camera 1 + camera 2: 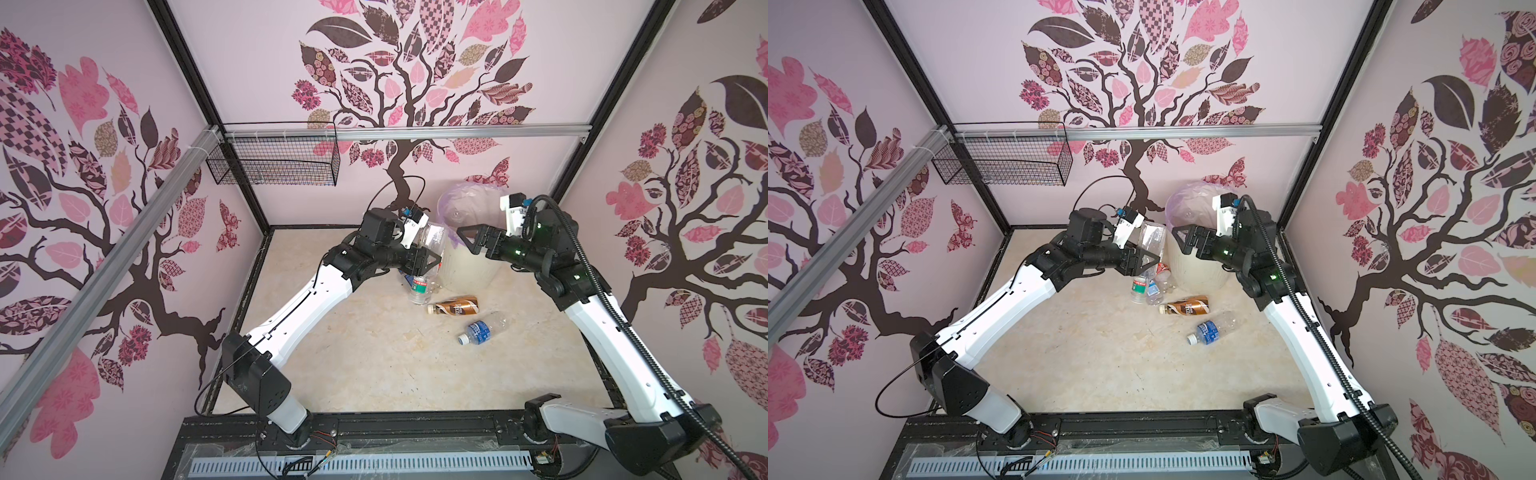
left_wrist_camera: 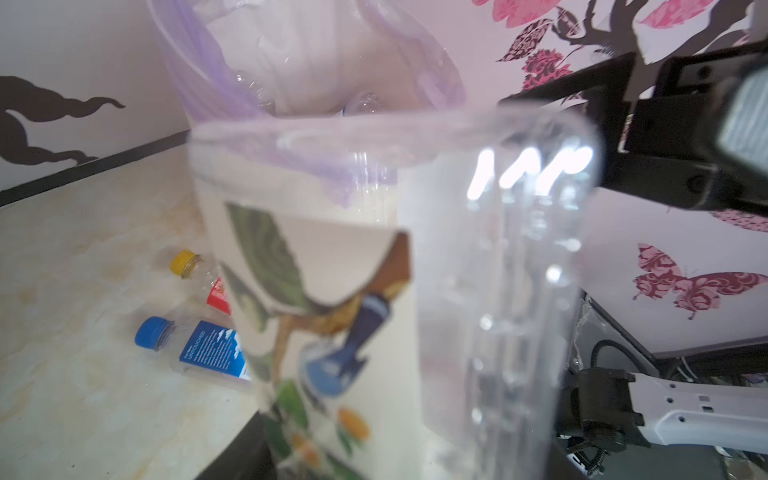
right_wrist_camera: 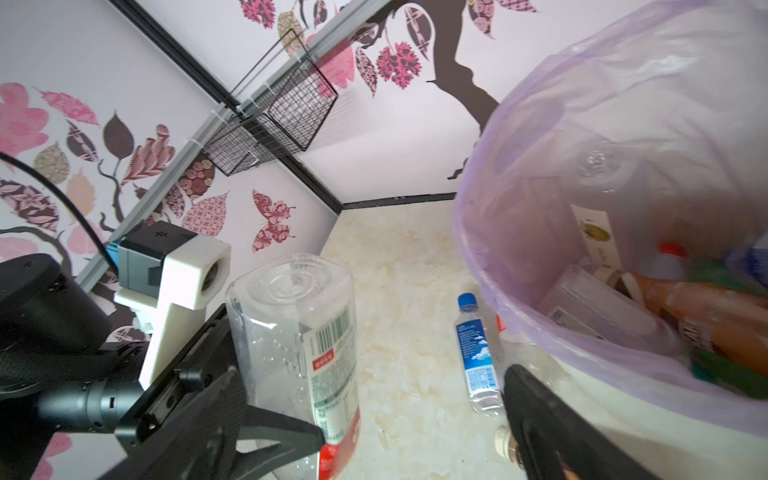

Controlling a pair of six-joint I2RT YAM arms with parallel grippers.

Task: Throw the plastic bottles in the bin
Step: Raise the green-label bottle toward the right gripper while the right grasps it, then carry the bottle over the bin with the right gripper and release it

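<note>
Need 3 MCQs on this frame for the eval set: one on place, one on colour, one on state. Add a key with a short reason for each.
1. Where is the brown bottle?
A) lying on the table, on the near side of the bin
B) inside the bin
C) standing upright on the table

2. What colour is the bin's liner?
A) black
B) lilac
C) green

3. What is the state of the left hand?
A) open and empty
B) out of view
C) shut on a clear bottle

Key:
1 A, it lies on its side on the tabletop, outside the bin.
2 B, translucent lilac film covers the rim.
3 C, the bottle sits between its fingers, off the table.
</note>
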